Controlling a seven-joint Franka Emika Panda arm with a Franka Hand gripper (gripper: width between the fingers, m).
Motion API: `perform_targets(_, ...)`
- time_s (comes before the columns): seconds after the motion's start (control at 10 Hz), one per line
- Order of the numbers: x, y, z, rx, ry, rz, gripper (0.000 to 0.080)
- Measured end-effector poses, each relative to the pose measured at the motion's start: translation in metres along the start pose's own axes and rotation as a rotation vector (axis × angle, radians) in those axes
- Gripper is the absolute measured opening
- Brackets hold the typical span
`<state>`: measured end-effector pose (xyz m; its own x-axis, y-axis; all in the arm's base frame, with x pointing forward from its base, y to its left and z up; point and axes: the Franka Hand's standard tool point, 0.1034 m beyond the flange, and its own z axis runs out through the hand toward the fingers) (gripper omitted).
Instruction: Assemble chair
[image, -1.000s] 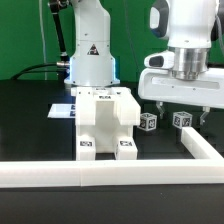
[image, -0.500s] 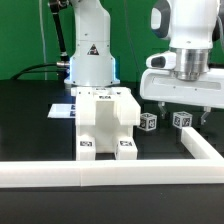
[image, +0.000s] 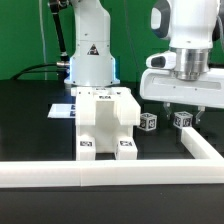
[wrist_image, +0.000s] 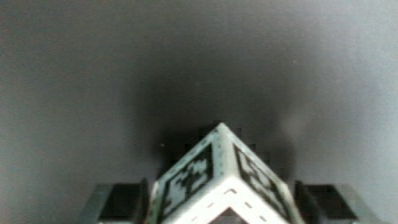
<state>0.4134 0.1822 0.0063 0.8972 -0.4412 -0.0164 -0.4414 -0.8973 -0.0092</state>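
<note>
Exterior view: a black surface carries a partly built white chair, with a low white border rail running in front of the chair.
Chair: upright and blocky, with square tags on its top and on its two front feet; nothing touches it.
Near cube: small and tagged, loose on the surface just beside the chair, on the exterior view's right.
Far cube: on the same side of the chair, beyond the near cube, on the surface directly under the pincer.
Pincer position: low over the far cube, well apart from the chair.
Wrist view: the far cube sits between the fingers, one corner edge towards the camera, a tagged face on either side.
Pincer state: jaws stand about as wide as the cube, a finger against each flank, gripping the far cube.
Backdrop: the arm base stands behind the chair.
</note>
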Motion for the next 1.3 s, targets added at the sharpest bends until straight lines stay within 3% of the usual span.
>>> perform_targets(0.2, 0.005, 0.002, -0.007, 0.000, -0.010, -0.010, 0.0390)
perform_targets(0.6, 0.024, 0.010, -0.048, 0.008, -0.053, -0.024, 0.0390)
perform_targets(0.8, 0.041, 0.015, -0.079, 0.041, -0.057, -0.051, 0.0390)
perform_targets(1.0, 0.069, 0.022, -0.107, 0.071, -0.061, -0.080, 0.0392)
perform_targets(1.3, 0.070, 0.021, -0.105, 0.070, -0.058, -0.079, 0.0392)
